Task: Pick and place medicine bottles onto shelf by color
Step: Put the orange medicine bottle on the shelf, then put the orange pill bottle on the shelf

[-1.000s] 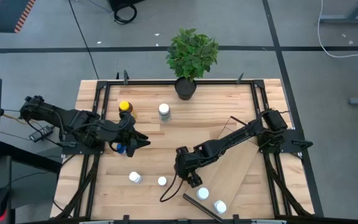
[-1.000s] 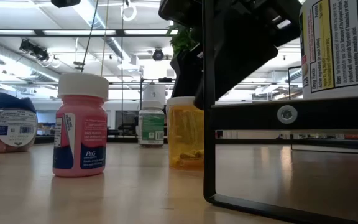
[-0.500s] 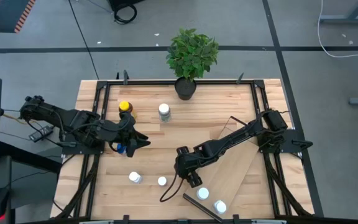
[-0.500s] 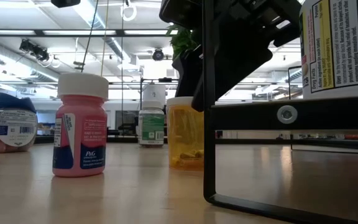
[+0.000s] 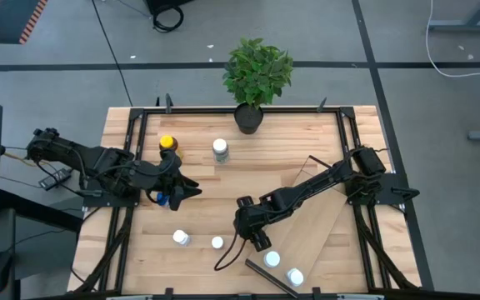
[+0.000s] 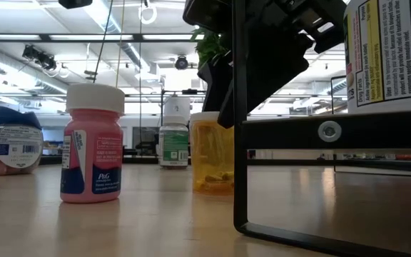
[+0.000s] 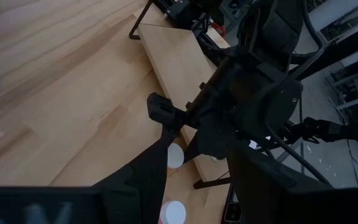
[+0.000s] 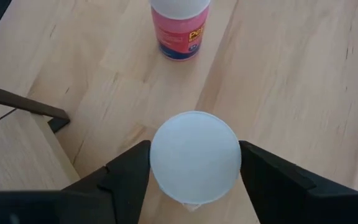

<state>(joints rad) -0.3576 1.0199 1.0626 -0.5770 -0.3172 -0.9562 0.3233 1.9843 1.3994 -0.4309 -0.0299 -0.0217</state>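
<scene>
The step in hand was the grasp. The right gripper [image 8: 194, 186] straddled a white-capped bottle [image 8: 195, 154] on the bench [image 5: 290, 158], just left of the shelf [image 5: 311, 237], fingers not yet seated. Next: seat the grip, lift, place on shelf. The left gripper [image 5: 176, 192] held nothing. The pink bottle [image 6: 91, 146] read "P&G" (other print illegible).

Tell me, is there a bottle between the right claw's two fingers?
Yes: in the right wrist view a white-capped bottle sits between the right gripper's two dark fingers, which flank its cap on either side.
</scene>
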